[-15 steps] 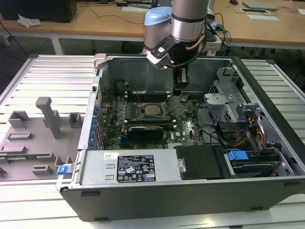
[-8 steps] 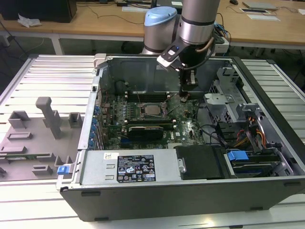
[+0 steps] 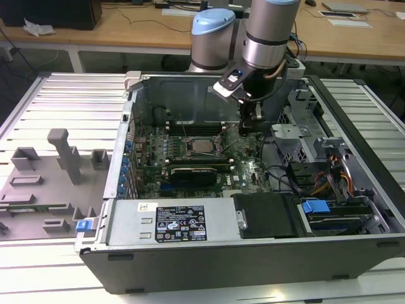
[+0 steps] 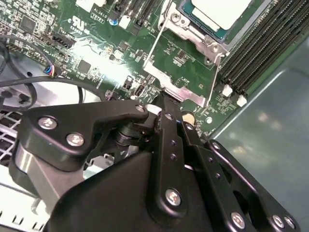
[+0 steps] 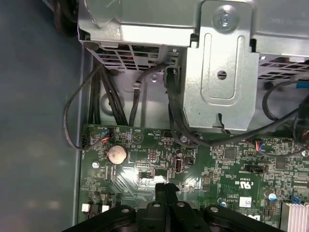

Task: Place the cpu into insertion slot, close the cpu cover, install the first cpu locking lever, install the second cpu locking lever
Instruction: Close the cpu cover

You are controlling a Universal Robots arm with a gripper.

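We read cpu [image 3: 204, 145] seated in insertion slot [image 3: 192, 149], exterior view centre; tool [image 4: 164, 100] pinched narrow at open cpu cover [image 4: 179, 89] edge, likely for leverage.

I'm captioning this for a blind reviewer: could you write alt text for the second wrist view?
The black pincer, shut, meets the edge of the open cpu cover; beyond, the cpu sits in the insertion slot on the green motherboard.
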